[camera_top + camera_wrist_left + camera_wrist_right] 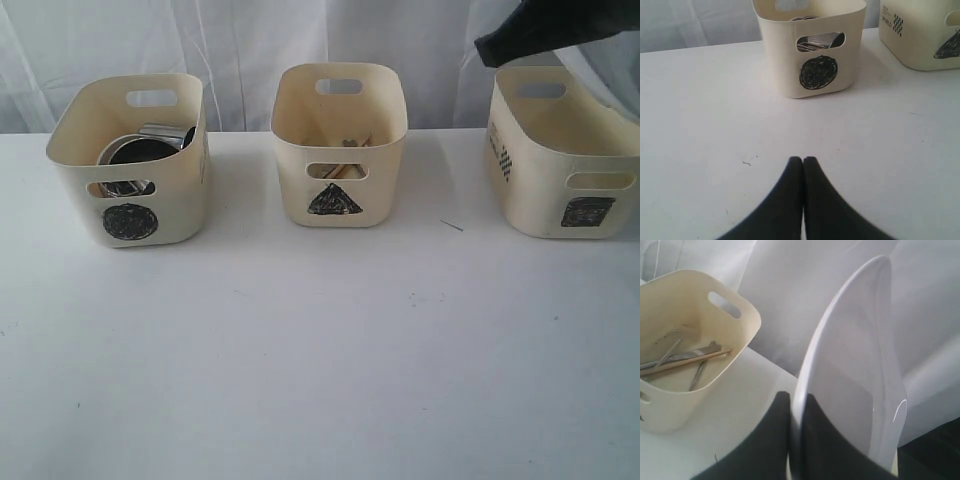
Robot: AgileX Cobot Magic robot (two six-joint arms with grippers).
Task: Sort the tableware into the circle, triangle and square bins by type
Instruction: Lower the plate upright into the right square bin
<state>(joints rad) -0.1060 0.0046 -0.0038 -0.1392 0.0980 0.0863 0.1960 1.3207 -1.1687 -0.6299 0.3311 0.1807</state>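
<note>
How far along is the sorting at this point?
Nearly done. The circle bin holds steel ware. The triangle bin holds cutlery and chopsticks. In hand: the right gripper clamps the plate by the square bin. Left to do: release it there. The left gripper is shut and empty.

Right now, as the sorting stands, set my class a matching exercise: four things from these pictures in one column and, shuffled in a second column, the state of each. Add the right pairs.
Column one
1. circle bin
2. triangle bin
3. large white plate
4. left claw

Column two
a. shut, holding nothing
b. pinched at its edge by the right claw
c. contains wooden chopsticks
d. contains a steel mug

Pairs: 1-d, 2-c, 3-b, 4-a.
</note>
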